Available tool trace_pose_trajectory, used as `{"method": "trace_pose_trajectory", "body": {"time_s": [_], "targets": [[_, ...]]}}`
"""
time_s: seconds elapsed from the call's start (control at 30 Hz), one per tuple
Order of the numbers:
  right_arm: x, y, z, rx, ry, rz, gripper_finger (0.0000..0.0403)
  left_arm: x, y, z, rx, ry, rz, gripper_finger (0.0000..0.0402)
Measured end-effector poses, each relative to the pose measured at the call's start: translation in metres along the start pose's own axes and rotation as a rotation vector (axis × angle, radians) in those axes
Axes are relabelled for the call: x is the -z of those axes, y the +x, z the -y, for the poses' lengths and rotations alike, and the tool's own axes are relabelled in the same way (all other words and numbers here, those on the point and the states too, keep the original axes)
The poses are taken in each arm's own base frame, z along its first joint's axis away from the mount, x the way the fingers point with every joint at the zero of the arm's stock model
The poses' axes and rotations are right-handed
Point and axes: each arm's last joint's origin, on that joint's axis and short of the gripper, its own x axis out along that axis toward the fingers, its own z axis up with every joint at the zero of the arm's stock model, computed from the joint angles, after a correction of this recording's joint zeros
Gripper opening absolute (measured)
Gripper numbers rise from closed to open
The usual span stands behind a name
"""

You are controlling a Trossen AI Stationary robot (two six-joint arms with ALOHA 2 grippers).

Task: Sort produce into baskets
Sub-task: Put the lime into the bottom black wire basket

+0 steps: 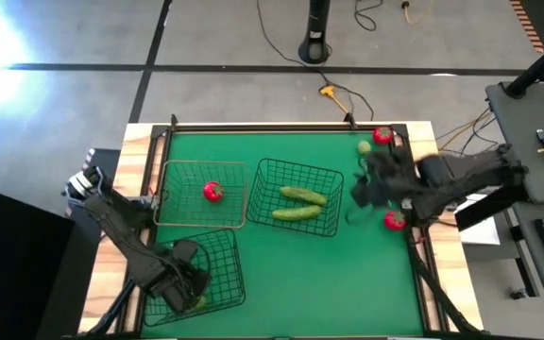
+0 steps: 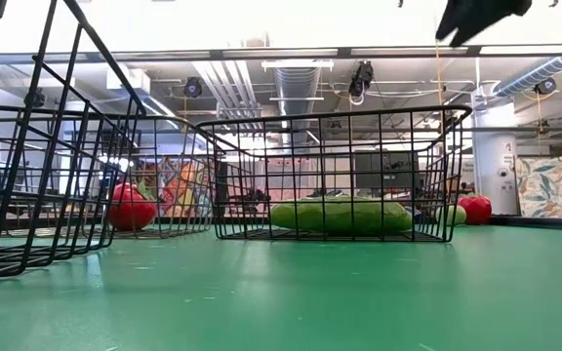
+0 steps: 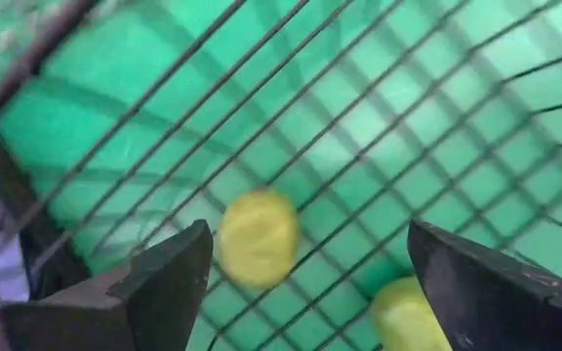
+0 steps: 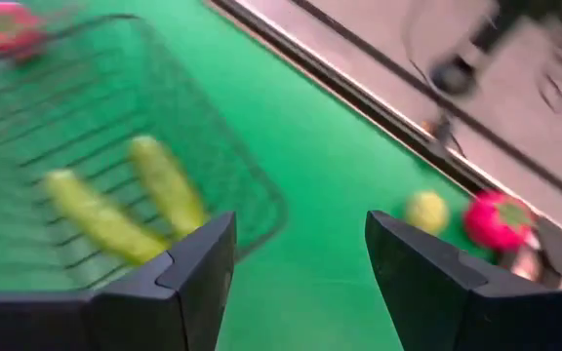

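My left gripper (image 1: 189, 283) hangs open over the near-left dark basket (image 1: 217, 247). Two yellow-green fruits (image 3: 258, 237) (image 3: 408, 312) show between and below its fingers against the mesh, and neither touches a finger. My right gripper (image 1: 357, 192) is open and empty above the mat, right of the middle dark basket (image 1: 296, 170). That basket holds two green cucumbers (image 1: 302, 195) (image 1: 296, 213). The paler brownish basket (image 1: 179, 168) holds a red tomato (image 1: 213, 192). Two tomatoes (image 1: 382, 135) (image 1: 395, 221) and a yellow-green fruit (image 1: 364, 146) lie loose on the mat at the right.
A raised dark rail (image 1: 281, 127) borders the green mat (image 1: 329, 283) on the far side. The near middle and near right of the mat are bare. The right wrist view shows the loose yellow-green fruit (image 4: 427, 210) and a tomato (image 4: 496, 219) by the rail.
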Motion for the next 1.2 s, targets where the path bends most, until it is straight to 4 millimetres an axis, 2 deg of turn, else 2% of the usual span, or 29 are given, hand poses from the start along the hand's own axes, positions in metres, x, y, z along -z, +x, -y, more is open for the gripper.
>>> {"method": "trace_pose_trajectory", "body": {"time_s": [0.13, 0.33, 0.5, 0.6, 0.73, 0.9, 1.07, 1.2], "targets": [[-0.020, 0.025, 0.028, 0.115, 0.090, -0.081, 0.0221, -0.005, -0.020, 0.012, 0.121, 0.145, 0.140, 0.0326], [-0.044, 0.067, 0.073, 0.259, 0.183, -0.221, 0.0221, -0.014, -0.055, 0.037, 0.257, 0.327, 0.540, 0.0326], [-0.058, 0.111, 0.101, 0.273, 0.209, -0.353, 0.0221, -0.020, -0.077, 0.052, 0.247, 0.451, 0.821, 0.0326], [-0.059, 0.138, 0.114, 0.244, 0.233, -0.470, 0.0221, -0.034, -0.086, 0.055, 0.205, 0.438, 0.876, 0.0326], [-0.056, 0.169, 0.125, 0.262, 0.225, -0.586, 0.0220, -0.069, -0.083, 0.050, 0.059, 0.418, 0.803, 0.0322], [-0.049, 0.199, 0.131, 0.262, 0.169, -0.704, 0.0203, -0.127, -0.077, 0.039, -0.101, 0.372, 0.710, 0.0313], [-0.043, 0.209, 0.131, 0.251, 0.100, -0.796, 0.0178, -0.200, -0.078, 0.018, -0.198, 0.368, 0.654, 0.0304], [-0.042, 0.211, 0.133, 0.240, 0.112, -0.813, 0.0153, -0.268, -0.074, -0.005, -0.095, 0.356, 0.553, 0.0290]]}}
